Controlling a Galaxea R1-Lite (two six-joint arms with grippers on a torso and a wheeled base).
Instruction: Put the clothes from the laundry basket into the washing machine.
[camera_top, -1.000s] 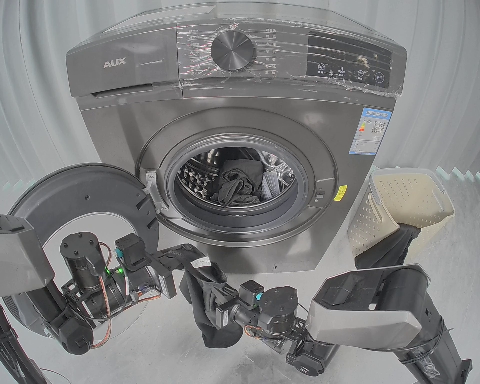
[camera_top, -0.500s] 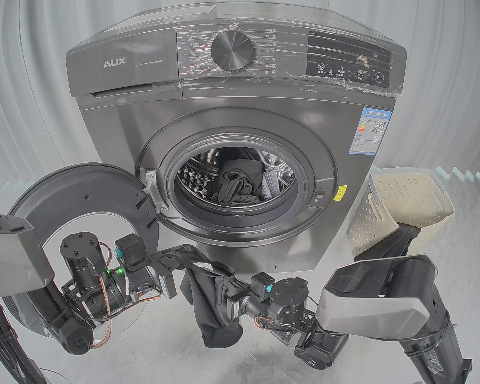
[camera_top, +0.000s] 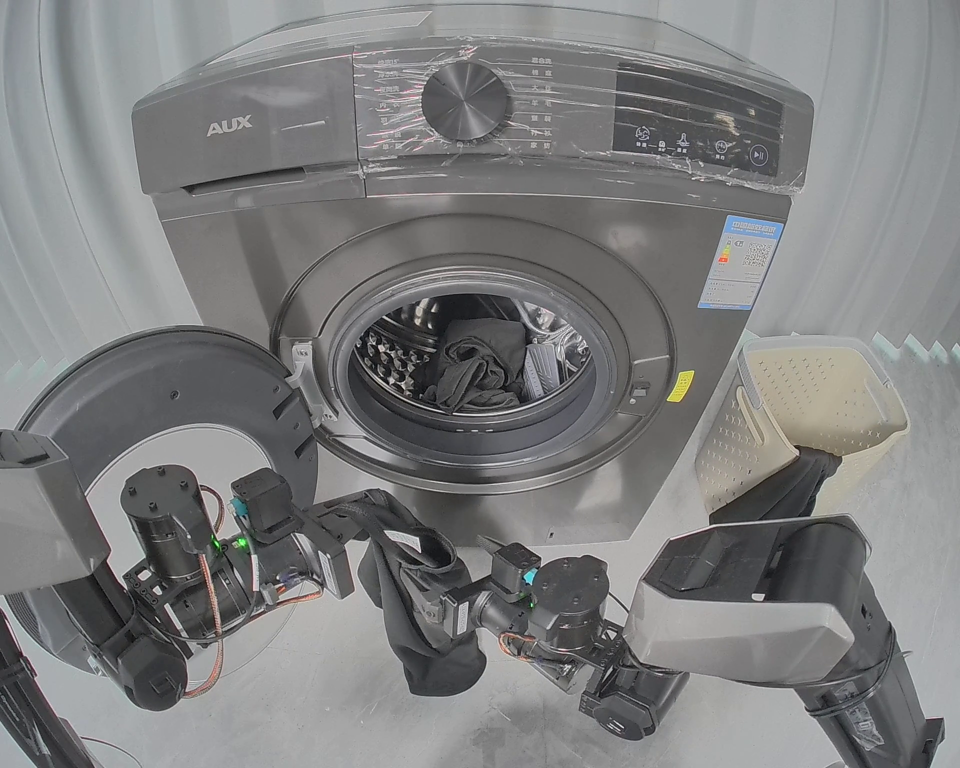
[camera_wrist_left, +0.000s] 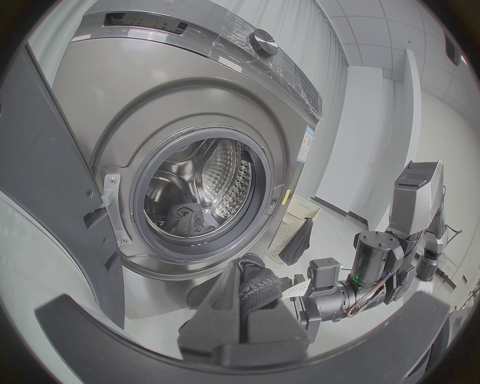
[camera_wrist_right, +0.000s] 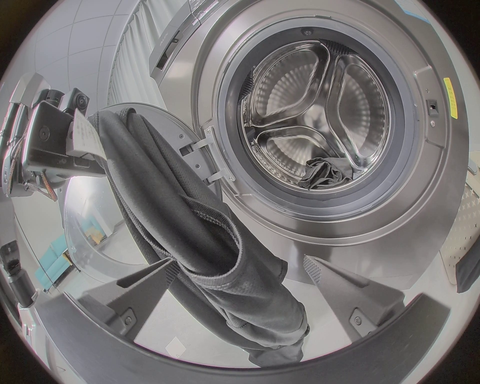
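Note:
A black garment (camera_top: 425, 640) hangs in front of the washing machine (camera_top: 470, 250), below its open drum. My left gripper (camera_top: 345, 520) is shut on the garment's upper edge, and in the left wrist view black fabric (camera_wrist_left: 257, 285) is pinched in it. My right gripper (camera_top: 442, 608) is open at the garment's right side. In the right wrist view the cloth (camera_wrist_right: 200, 225) drapes between the spread fingers (camera_wrist_right: 345, 285). A dark bundle of clothes (camera_top: 475, 365) lies inside the drum. The cream laundry basket (camera_top: 830, 390) stands right of the machine, with a dark garment (camera_top: 790, 490) hanging over its front.
The round machine door (camera_top: 150, 390) stands swung open at the left, just behind my left arm. Pale curtains hang behind the machine. Bare grey floor (camera_top: 320, 710) lies under the hanging garment.
The right gripper drew back to the right, then came left again against the garment. The garment's top fold shifted and its white label stayed in sight. The left arm stayed put.

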